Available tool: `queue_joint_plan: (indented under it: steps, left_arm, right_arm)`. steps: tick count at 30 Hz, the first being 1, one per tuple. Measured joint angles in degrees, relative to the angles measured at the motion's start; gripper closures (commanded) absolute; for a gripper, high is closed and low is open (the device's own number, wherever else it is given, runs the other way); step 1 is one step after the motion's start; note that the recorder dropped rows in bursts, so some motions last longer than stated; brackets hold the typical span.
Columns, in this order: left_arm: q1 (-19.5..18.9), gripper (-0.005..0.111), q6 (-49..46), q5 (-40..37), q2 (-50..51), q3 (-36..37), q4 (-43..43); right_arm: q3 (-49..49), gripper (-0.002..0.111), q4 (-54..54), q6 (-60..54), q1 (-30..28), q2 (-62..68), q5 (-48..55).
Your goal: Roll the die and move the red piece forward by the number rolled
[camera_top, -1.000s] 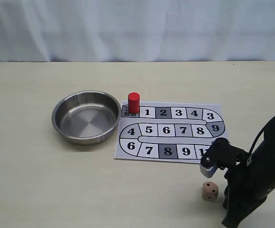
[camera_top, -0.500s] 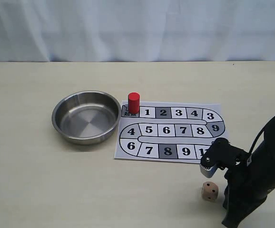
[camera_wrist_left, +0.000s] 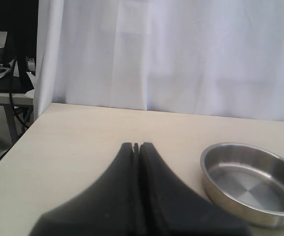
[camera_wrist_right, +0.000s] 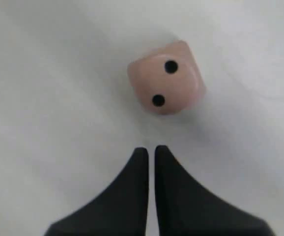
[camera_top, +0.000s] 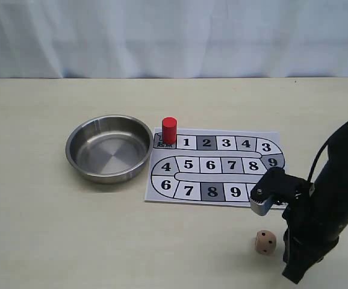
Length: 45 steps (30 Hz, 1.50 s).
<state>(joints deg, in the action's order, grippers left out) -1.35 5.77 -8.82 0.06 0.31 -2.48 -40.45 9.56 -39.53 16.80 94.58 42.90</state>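
The die (camera_top: 265, 241) lies on the table in front of the board's right end, a tan cube showing two pips (camera_wrist_right: 165, 77) in the right wrist view. My right gripper (camera_wrist_right: 151, 147) hangs just short of it, jaws shut but for a hairline gap and holding nothing. The red piece (camera_top: 169, 130) stands upright on the board's first square at its top left. My left gripper (camera_wrist_left: 136, 144) is shut and empty over bare table, outside the exterior view.
The numbered paper board (camera_top: 222, 132) lies flat mid-table. A steel bowl (camera_top: 71, 141) sits left of it, well ahead and to the right of the left gripper (camera_wrist_left: 206, 157). My right arm (camera_top: 330, 198) stands beside the die. A white curtain backs the table.
The right arm's wrist has shifted slightly left and up above the die. Die, red piece and bowl have not moved.
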Motion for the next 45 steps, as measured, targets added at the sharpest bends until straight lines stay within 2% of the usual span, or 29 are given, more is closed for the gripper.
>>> queue_joint_plan:
  steps: [5,10,14,20,22,27,28,32,40,45]
  left_arm:
    - [0.00,0.107,0.00,0.00,0.00,0.00,0.00]
    - [0.00,0.107,0.00,0.00,0.00,0.00,0.00]
    - [0.00,0.107,0.00,0.00,0.00,0.00,0.00]
    - [0.00,0.107,0.00,0.00,0.00,0.00,0.00]
    - [0.00,0.107,0.00,0.00,0.00,0.00,0.00]
    - [0.00,0.107,0.00,0.00,0.00,0.00,0.00]
    - [0.00,0.107,0.00,0.00,0.00,0.00,0.00]
    - [0.00,0.107,0.00,0.00,0.00,0.00,0.00]
    - [0.00,0.107,0.00,0.00,0.00,0.00,0.00]
    - [0.00,0.107,0.00,0.00,0.00,0.00,0.00]
  right_arm:
    - [-4.47,0.104,-0.34,0.00,0.00,0.00,9.48]
    - [-9.40,0.104,-0.75,0.46,0.00,0.00,14.69]
    - [-15.23,0.104,-0.85,6.95,0.00,0.00,16.21]
    - [-20.82,0.104,-0.85,11.81,0.00,0.00,12.19]
    - [-21.02,0.098,-0.45,11.94,0.00,0.00,7.36]
    - [-21.05,0.072,2.05,11.94,0.00,0.00,-2.57]
    - [-21.27,0.071,3.53,11.94,0.00,0.13,-4.32]
    - [-23.45,0.070,8.23,11.94,0.00,2.59,-6.63]
    - [-30.15,0.070,10.73,11.94,0.00,8.91,-6.73]
    - [-36.65,0.070,14.56,11.94,0.00,14.42,-6.73]
